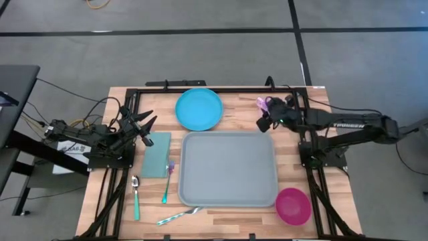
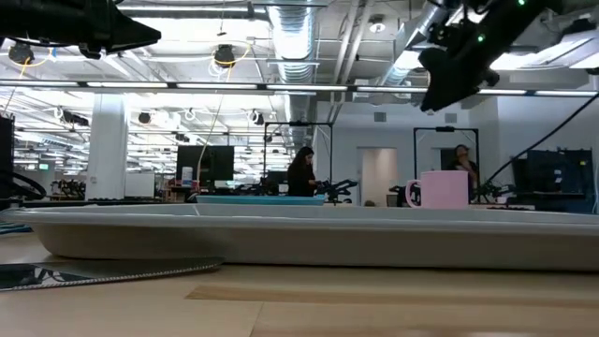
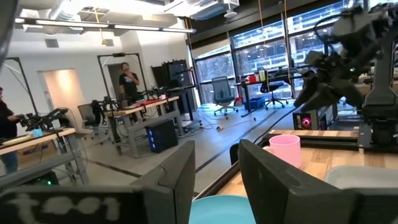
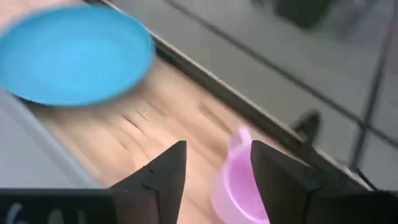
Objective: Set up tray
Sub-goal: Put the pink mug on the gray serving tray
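Observation:
The grey-blue tray [image 1: 227, 167] lies flat in the middle of the table, with nothing on it. Its near rim fills the low view [image 2: 309, 239]. A round blue plate [image 1: 198, 109] lies beyond the tray's far left corner. A pink mug [image 1: 261, 102] stands upright beyond its far right corner [image 2: 438, 189]. My right gripper [image 4: 216, 155] hangs open above the mug [image 4: 239, 183], slanting down, with nothing between its fingers [image 1: 266, 120]. My left gripper [image 3: 216, 149] waits open at the table's left side [image 1: 148, 122], clear of everything.
A teal napkin [image 1: 156, 154] lies left of the tray, with a spoon [image 1: 136, 196] and other teal-handled cutlery [image 1: 166, 187] near it. More cutlery [image 1: 179, 215] lies at the near edge. A magenta bowl [image 1: 293, 205] stands at the tray's near right corner.

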`<state>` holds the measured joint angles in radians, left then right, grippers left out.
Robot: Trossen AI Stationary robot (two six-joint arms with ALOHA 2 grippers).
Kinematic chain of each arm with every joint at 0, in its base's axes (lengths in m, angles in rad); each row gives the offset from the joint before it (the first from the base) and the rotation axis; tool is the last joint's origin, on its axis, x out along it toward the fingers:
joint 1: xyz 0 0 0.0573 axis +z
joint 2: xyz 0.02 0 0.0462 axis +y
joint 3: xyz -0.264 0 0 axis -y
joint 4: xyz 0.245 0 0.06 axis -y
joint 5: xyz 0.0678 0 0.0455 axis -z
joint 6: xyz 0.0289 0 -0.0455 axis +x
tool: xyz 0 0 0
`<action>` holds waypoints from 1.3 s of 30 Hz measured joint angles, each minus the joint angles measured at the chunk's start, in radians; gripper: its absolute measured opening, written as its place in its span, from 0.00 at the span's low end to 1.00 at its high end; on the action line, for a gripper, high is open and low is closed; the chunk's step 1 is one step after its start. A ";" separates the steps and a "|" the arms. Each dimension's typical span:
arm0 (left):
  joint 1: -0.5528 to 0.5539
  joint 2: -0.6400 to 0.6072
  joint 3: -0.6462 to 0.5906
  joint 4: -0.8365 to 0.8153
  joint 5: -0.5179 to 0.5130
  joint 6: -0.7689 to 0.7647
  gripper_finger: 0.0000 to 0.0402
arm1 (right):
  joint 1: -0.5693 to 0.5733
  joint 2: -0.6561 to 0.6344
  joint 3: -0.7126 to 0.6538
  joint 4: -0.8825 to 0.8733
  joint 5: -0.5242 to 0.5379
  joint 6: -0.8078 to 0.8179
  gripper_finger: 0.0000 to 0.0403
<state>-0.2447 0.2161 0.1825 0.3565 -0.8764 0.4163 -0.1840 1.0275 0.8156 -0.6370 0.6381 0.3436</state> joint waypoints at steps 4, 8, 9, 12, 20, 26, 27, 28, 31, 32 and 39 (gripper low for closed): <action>0.000 0.000 0.000 -0.003 0.000 -0.006 0.28 | -0.059 0.080 0.043 -0.076 -0.163 0.030 0.46; 0.000 0.000 0.000 -0.009 0.001 -0.012 0.28 | -0.122 0.182 0.044 -0.070 -0.354 0.014 0.46; 0.000 0.000 0.000 -0.008 0.002 -0.023 0.28 | -0.133 0.209 0.044 -0.070 -0.357 0.029 0.45; 0.000 0.000 0.000 -0.007 0.025 -0.065 0.28 | -0.158 0.285 0.044 -0.063 -0.333 0.094 0.44; 0.000 0.000 0.000 0.010 0.068 -0.059 0.28 | -0.216 0.355 0.057 -0.069 -0.300 0.069 0.43; 0.000 0.000 0.000 0.040 0.068 -0.060 0.28 | -0.218 0.330 0.119 -0.066 -0.291 -0.005 0.42; 0.000 0.000 0.000 0.040 0.068 -0.060 0.28 | -0.220 0.330 0.128 -0.066 -0.287 -0.021 0.42; 0.000 0.000 0.000 0.039 0.068 -0.060 0.28 | -0.226 0.331 0.134 -0.070 -0.288 -0.031 0.42; 0.000 0.000 0.000 0.039 0.068 -0.062 0.28 | -0.250 0.348 0.137 -0.096 -0.293 -0.061 0.42; 0.000 0.000 0.000 0.039 0.069 -0.070 0.28 | -0.258 0.360 0.137 -0.111 -0.293 -0.060 0.42; 0.000 0.000 0.000 0.027 0.114 -0.124 0.28 | -0.336 0.484 0.137 -0.150 -0.297 -0.040 0.42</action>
<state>-0.2448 0.2157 0.1825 0.3840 -0.7626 0.2928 -0.5202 1.5113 0.9524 -0.7866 0.3408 0.3039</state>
